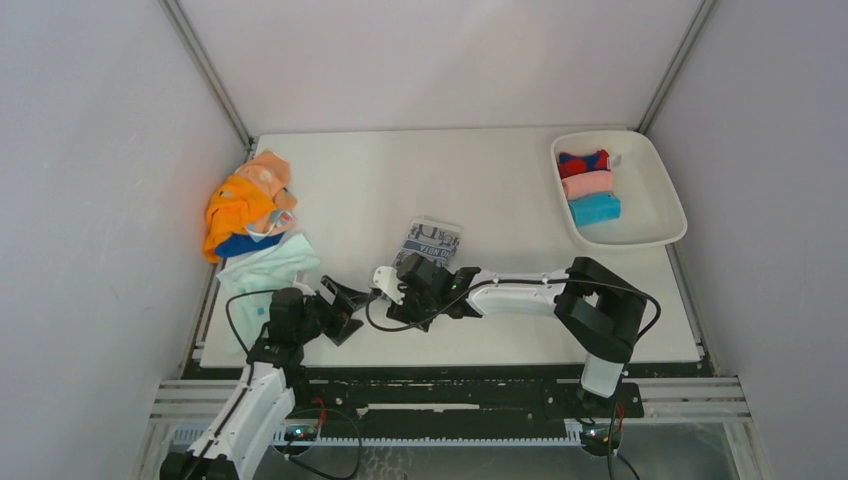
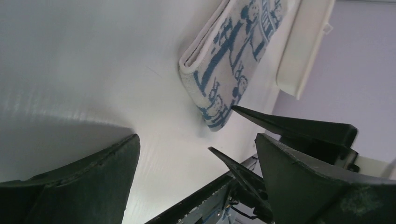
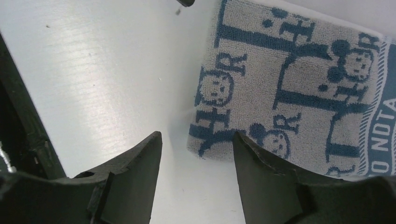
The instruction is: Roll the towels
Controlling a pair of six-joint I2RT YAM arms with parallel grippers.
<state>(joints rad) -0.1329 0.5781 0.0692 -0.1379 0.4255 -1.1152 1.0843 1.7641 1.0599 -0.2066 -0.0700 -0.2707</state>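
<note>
Printed towel (image 3: 289, 84), folded flat on table (image 1: 500, 180), right gripper (image 3: 197, 136) half-parted at its corner, contact unclear, left gripper (image 2: 196, 140) spread wide, empty

Top view was lit brightly and evenly from overhead; the white table (image 1: 480, 170) and walls (image 1: 90, 200) were pushed close to blown-out, and shadows were kept soft and faint. Focus was held across the frame, with slight bowing seen at the corner posts (image 1: 205, 70). In the left wrist view a broad soft shadow was thrown on the table by the left fingers (image 2: 88, 186), which were rendered dark and blurred; the printed towel (image 2: 229, 60) was kept moderately sharp. In the right wrist view a diffuse glare band was noted on the table beside the towel; terry weave was resolved crisply, right fingers (image 3: 130, 182) left soft.
</note>
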